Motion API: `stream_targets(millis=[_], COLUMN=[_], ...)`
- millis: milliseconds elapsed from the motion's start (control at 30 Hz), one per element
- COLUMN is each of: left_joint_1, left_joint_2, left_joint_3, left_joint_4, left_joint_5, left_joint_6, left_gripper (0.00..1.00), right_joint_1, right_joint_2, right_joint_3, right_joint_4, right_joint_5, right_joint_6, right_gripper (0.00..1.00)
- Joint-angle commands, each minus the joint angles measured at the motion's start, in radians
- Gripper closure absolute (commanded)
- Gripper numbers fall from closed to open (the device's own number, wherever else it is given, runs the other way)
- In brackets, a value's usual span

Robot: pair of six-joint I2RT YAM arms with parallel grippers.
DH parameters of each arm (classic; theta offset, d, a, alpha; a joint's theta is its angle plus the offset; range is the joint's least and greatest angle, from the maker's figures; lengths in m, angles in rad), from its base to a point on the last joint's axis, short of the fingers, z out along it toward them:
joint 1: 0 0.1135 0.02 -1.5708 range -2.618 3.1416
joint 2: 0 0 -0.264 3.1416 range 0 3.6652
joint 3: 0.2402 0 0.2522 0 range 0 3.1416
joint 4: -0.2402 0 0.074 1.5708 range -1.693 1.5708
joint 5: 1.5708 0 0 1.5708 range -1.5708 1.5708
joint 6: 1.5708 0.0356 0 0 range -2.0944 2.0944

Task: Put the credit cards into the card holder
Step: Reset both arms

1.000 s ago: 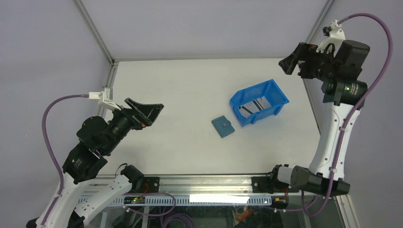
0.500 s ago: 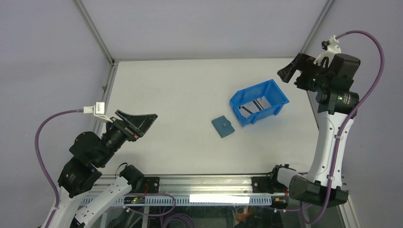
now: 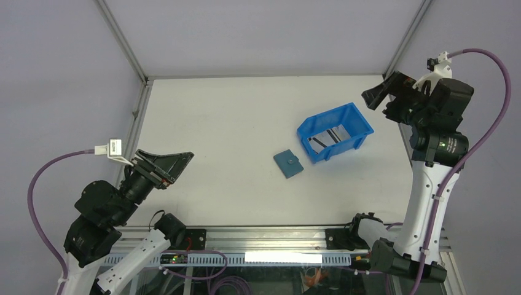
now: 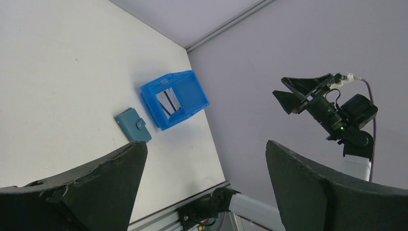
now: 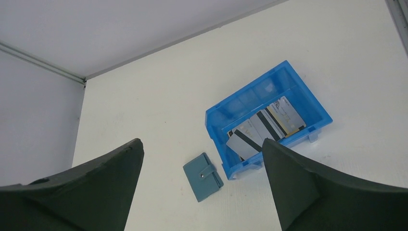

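The card holder (image 3: 288, 164) is a small teal wallet, snapped shut, flat on the white table just left of a blue bin. In the right wrist view the card holder (image 5: 203, 176) shows its snap tab. Several silvery credit cards (image 5: 264, 129) with dark stripes lie overlapping inside the bin; from above the credit cards (image 3: 325, 138) show only partly. My left gripper (image 3: 175, 161) hangs open and empty above the table's near left edge, far from the wallet. High over the far right corner, my right gripper (image 3: 379, 92) is open and empty, above and beyond the bin.
The blue plastic bin (image 3: 364, 125) stands right of centre, its open top facing straight up. Metal frame rails run along the table's left, right and back edges. Both arm bases sit on the aluminium rail (image 3: 264, 236) at the near edge.
The left arm has drawn back toward the near left corner. The right arm has shifted a little nearer. Wallet, bin and cards lie unmoved.
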Motion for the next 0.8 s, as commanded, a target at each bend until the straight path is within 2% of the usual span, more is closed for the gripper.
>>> stream_targets(millis=[0, 200, 767], left_joint_1=[0.006, 0.006, 0.006], left_joint_2=[0.041, 0.15, 0.319], left_joint_3=[0.073, 0.158, 0.175], left_joint_4=[-0.008, -0.018, 0.012], left_joint_5=[-0.003, 0.029, 0.076], left_joint_6=[0.072, 0.18, 0.241], left_gripper=[0.01, 0.01, 0.01], right_joint_1=[-0.005, -0.009, -0.082], right_joint_2=[0.014, 0.037, 0.052], right_joint_3=[0.024, 0.042, 0.004], right_joint_4=[-0.01, -0.009, 0.022], right_joint_5=[0.007, 0.001, -0.019], right_joint_6=[0.006, -0.042, -0.064], right_gripper=[0.02, 0.02, 0.02])
